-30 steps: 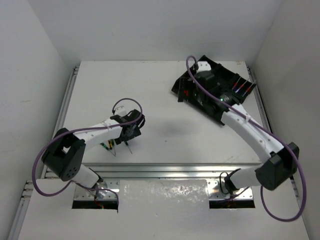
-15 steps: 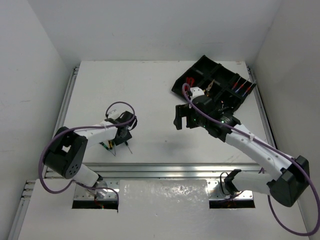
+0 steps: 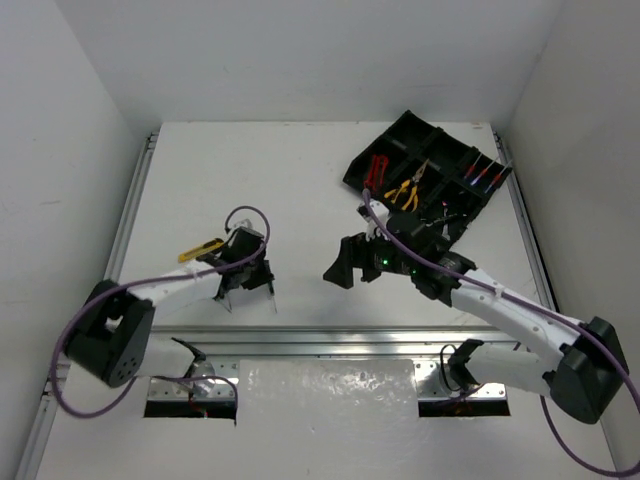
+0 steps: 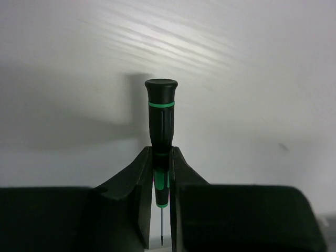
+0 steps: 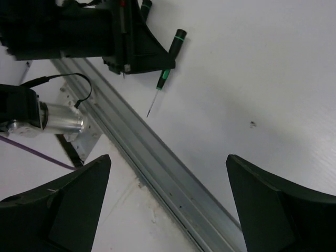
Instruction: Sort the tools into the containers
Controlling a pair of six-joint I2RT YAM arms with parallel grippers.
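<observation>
the left gripper [image 4: 161, 164] pinches a black screwdriver with a green band [image 4: 161, 113] by its lower handle, at the near left of the tabletop [image 4: 252, 79]. the right gripper [image 5: 168, 205] hangs spread and empty, near the black tray [image 3: 442, 138].

Seen from above, the left gripper [image 3: 250, 283] covers the green-banded screwdriver [image 4: 161, 121] by the counter's near edge, and the lower handle shows between its fingers in the wrist view. A yellow tool [image 3: 199, 250] lies half under the left arm [image 3: 175, 282], its kind unclear. The right arm [image 3: 500, 297] masks part of the tray [image 3: 400, 130]'s near edge. A 2nd dark handle [image 5: 145, 4] is cut off at the top of the right wrist view.
</observation>
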